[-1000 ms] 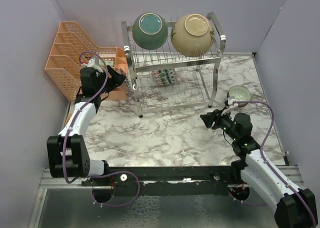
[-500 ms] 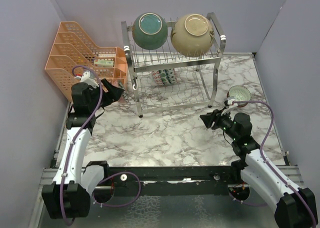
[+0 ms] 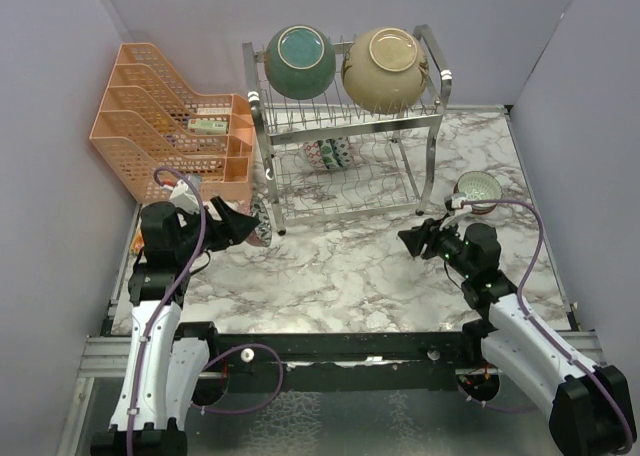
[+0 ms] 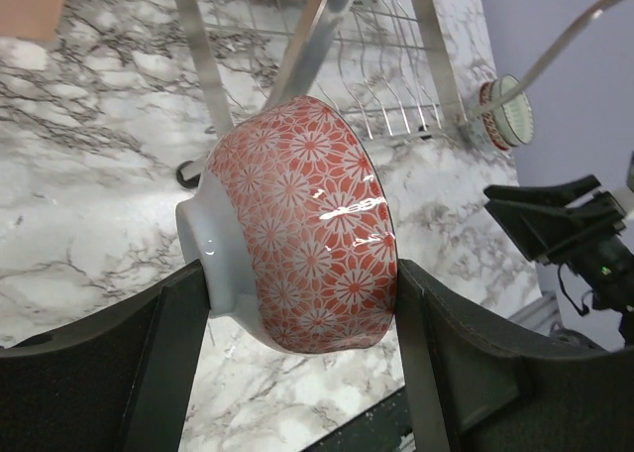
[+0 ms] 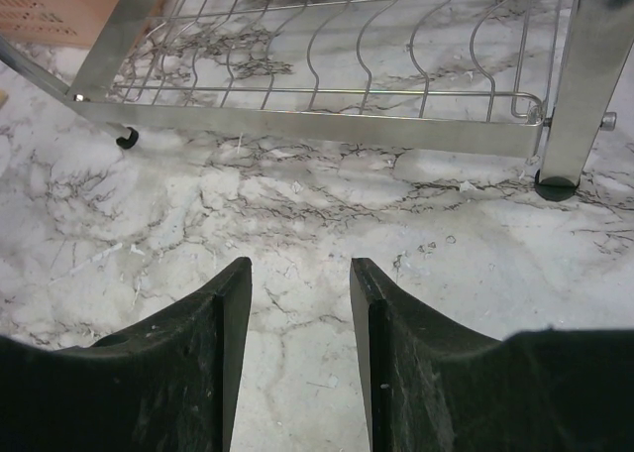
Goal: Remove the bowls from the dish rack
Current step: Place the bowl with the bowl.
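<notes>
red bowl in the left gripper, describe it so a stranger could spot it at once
Find the silver dish rack at the back of the marble table, then its front left leg. Beside it the left gripper holds a small bowl on its side: red with white flowers, the only bowl off rack and table.

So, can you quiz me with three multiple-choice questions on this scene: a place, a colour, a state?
1. Where is the teal bowl? A the table; B the dish rack's top tier; C the orange organizer.
2. What colour is the small bowl between the left fingers? A blue; B yellow; C red.
3. How are the right fingers? A open, empty; B shut on a bowl; C shut, empty.
Answers: 1 B, it leans in the upper wires; 2 C, red flower pattern; 3 A, only table shows between them.
</notes>
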